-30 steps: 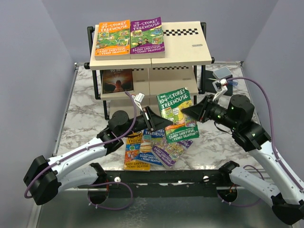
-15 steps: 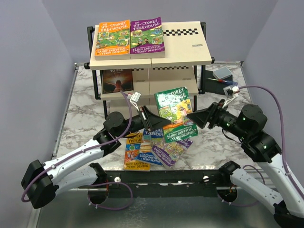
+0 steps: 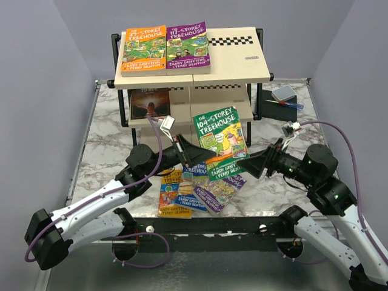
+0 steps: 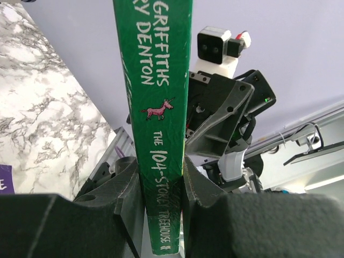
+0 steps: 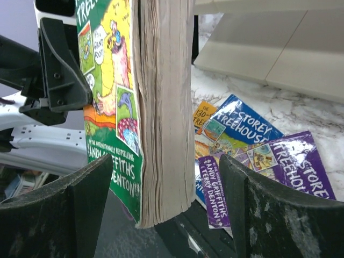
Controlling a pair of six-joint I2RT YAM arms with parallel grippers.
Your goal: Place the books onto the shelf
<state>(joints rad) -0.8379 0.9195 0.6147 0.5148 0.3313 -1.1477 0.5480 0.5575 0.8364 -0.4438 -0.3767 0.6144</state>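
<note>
Roughly midway, by the look of it. Up in the air above the table pile, standing on edge and tilted a little: green "104-Storey Treehouse" paperback (image 3: 221, 136), front cover towards the overhead camera. Pinched along the spine by the left jaws, pressed tight on both sides in the left wrist view. Flanked at the page edge by the right jaws, spread wide and touching nothing, going by the right wrist view. So carried on the left side alone, just in front of the lower tiers, not yet on any board.

Already shelved: orange cartoon-cover paperback (image 3: 143, 47) and purple cartoon-cover paperback (image 3: 188, 45), flat and side by side on the left of the top board of the three-tier cream shelf in a black tube frame (image 3: 242, 60). Also dark paperback with an orange glow (image 3: 150, 103), on the left of the middle tier.

Left to do: shelving the green one, then clearing the overlapping heap on the grey-veined marble table (image 3: 109, 145) towards its near edge. Visible in that heap: yellow-orange paperback (image 3: 171, 194), blue paperback (image 3: 197, 173), second purple paperback (image 3: 215, 193). Possibly more underneath; cannot tell. Counting that way: three placed, one in hand, at least three waiting. Room enough for them, judging by the bare right half of the top board.
</note>
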